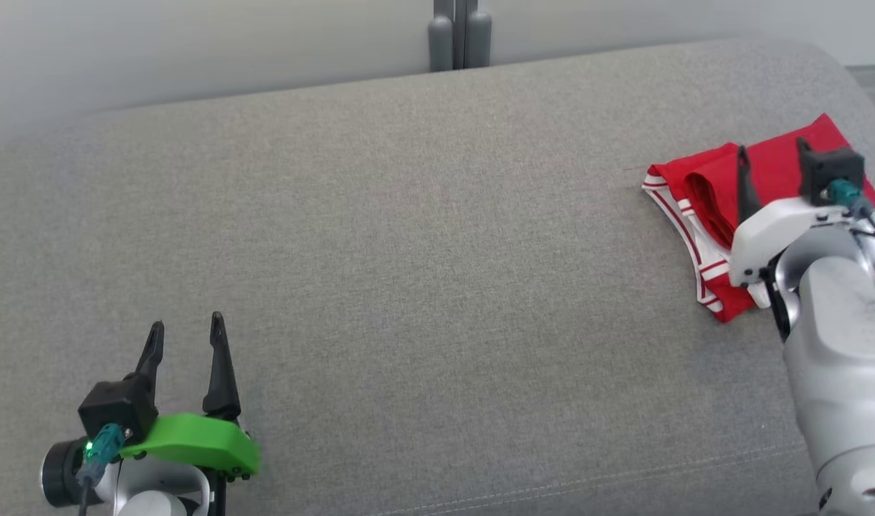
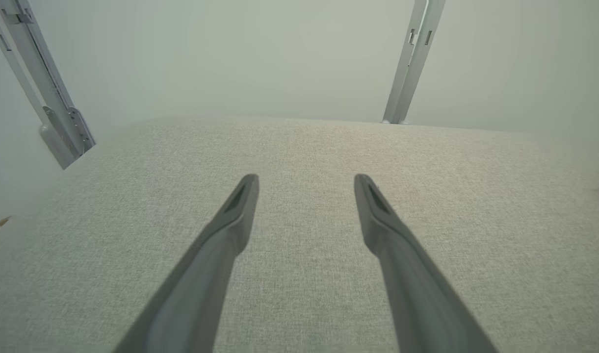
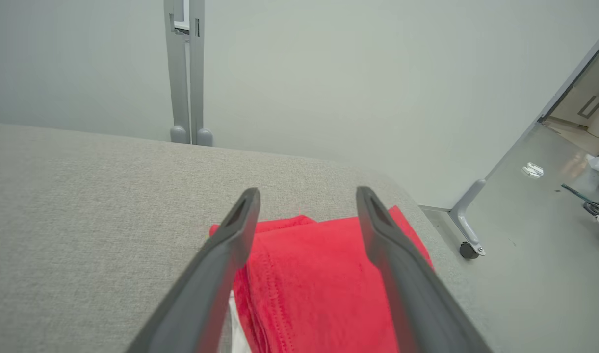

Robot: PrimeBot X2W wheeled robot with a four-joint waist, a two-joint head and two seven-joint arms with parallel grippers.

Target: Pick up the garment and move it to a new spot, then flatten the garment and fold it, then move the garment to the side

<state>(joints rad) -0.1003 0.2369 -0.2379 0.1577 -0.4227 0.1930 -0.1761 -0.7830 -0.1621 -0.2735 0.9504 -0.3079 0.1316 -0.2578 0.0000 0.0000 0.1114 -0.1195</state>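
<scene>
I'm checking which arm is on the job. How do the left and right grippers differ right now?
The left gripper sits over bare grey cushion at the near left; the right gripper is over the folded red garment at the far right. The left gripper wears a green cover, the right a white one. Both are open and hold nothing.

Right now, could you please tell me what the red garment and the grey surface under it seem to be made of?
The garment looks like soft, matte knit cloth, perhaps cotton: it has a fine fuzzy texture, rows of stitching and a white striped trim. The surface looks like woven upholstery fabric, matte and flecked grey, with a sewn seam near its front edge.
</scene>
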